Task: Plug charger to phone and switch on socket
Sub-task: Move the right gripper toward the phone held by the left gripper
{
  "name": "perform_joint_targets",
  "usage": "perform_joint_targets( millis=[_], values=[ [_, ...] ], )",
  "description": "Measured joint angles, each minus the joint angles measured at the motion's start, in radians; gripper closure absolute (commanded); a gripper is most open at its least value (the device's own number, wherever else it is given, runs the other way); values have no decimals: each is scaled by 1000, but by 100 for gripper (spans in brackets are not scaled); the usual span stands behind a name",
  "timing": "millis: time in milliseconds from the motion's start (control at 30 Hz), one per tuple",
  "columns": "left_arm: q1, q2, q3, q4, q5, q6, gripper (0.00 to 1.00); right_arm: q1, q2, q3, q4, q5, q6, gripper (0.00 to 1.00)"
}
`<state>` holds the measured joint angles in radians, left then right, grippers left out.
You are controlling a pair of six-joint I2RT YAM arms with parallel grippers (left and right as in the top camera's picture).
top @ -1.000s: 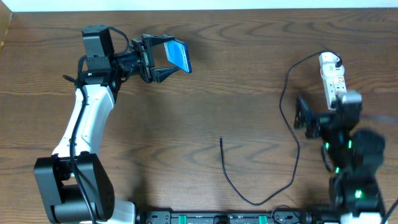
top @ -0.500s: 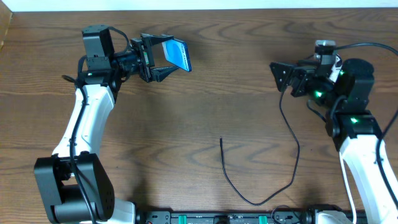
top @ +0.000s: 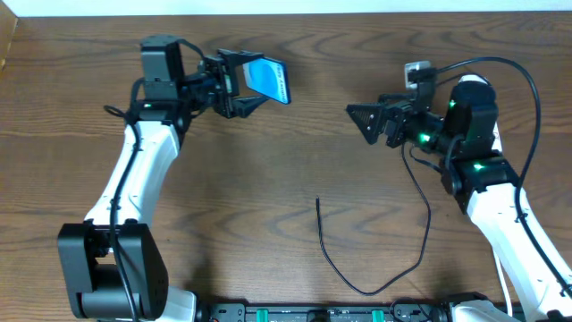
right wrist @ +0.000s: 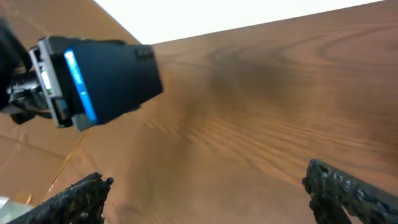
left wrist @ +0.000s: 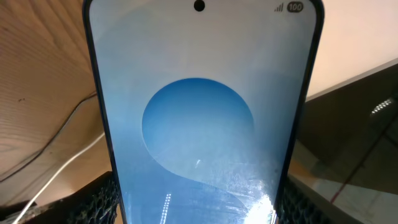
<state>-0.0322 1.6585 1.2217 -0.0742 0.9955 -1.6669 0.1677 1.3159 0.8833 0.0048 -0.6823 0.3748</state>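
Observation:
My left gripper (top: 243,89) is shut on the phone (top: 268,79) and holds it above the table's far left, blue screen up. The phone fills the left wrist view (left wrist: 199,112) between the fingers (left wrist: 199,208). The charger's thin black cable (top: 357,288) lies on the table, its free tip (top: 318,201) at the middle. My right gripper (top: 362,121) is open and empty, pointing left toward the phone, whose edge shows in the right wrist view (right wrist: 78,81) beyond the spread fingers (right wrist: 205,186). The socket is mostly hidden under the right arm; a white end (top: 475,82) shows.
The wooden table's far edge (top: 357,11) meets a white surface. The cable loops toward the front edge, then climbs to the right arm (top: 483,179). A thin dark cable and a white lead (left wrist: 56,155) lie on wood at the left of the left wrist view.
The right arm has swung from the front right up and toward the middle, covering the socket, its open gripper now pointing left. The left arm has shifted the phone slightly right.

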Motion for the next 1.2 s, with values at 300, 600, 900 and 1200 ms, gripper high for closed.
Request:
perform_joint_targets(
  millis=[300,600,900,1200],
  values=[
    [-70,0,0,-50,-113,34,93,30,0,0,-32,1,-55,1],
    [-119,0,0,-84,-170,64,93,30,0,0,-68,1,-81,1],
    [-168,0,0,-83,-201,74,93,30,0,0,-71,-8,-98,1],
    [-266,0,0,-83,-297,75,93,30,0,0,-75,-21,-109,1]
  ],
)
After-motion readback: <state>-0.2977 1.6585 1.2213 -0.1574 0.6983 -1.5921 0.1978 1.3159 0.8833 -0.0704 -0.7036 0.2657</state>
